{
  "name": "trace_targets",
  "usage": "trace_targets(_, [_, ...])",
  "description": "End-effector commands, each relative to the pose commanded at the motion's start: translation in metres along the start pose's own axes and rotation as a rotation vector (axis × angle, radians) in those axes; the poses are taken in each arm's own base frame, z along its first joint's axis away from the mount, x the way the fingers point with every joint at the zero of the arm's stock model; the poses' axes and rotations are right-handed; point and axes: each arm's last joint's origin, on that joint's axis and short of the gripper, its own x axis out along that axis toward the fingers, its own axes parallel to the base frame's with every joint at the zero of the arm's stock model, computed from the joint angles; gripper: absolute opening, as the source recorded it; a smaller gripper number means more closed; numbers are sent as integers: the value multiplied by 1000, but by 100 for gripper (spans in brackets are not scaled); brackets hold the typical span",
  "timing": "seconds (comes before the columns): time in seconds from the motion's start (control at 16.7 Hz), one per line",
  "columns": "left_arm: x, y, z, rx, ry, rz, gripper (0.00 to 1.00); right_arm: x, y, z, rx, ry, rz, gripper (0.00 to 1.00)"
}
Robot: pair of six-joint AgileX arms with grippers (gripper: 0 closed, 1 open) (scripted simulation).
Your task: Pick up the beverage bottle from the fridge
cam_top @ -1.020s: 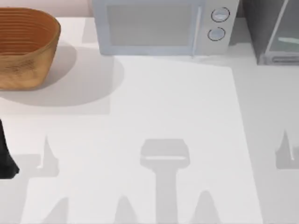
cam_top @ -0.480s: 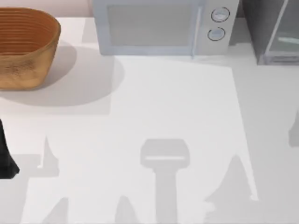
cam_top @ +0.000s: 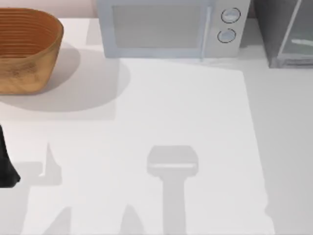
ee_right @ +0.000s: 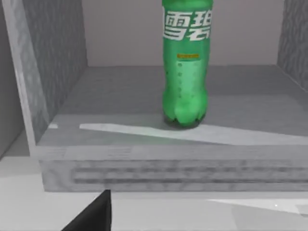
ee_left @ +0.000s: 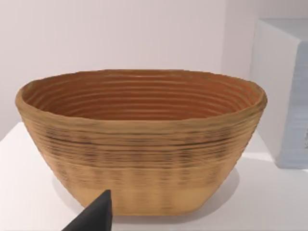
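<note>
One beverage bottle [ee_right: 185, 72], white characters on its label, upright inside one fridge [cam_top: 286, 32] at far right. Gripper states: cannot tell.

Left black AgileX arm [cam_top: 7, 164] parked at the table's left edge — a dark fingertip [ee_left: 94, 216] showing.

A rendered kitchen set-up: a plain white worktop [cam_top: 186, 107] carries a light grey microwave [cam_top: 166, 27] with two round knobs at the back, a woven basket [cam_top: 27, 49] at the left, and a dark speckled fridge [cam_top: 286, 32] at the right, a green beverage bottle [ee_right: 186, 67] standing upright inside it.
</note>
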Motion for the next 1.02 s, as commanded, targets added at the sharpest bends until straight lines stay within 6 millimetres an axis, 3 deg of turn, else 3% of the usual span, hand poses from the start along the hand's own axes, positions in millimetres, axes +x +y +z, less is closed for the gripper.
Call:
trace_targets(0.24, [0, 0, 0, 0, 0, 0, 100, 2, -10, -10, -9, -18, 1, 100])
trace_targets(0.66, [0, 0, 0, 0, 0, 0, 100, 5, -10, -11, -8, -15, 5, 100])
trace_targets(0.84, [0, 0, 0, 0, 0, 0, 100, 29, -15, -11, -10, -13, 5, 100])
trace_targets(1.02, [0, 0, 0, 0, 0, 0, 100, 70, -20, -10, -13, -19, 1, 100])
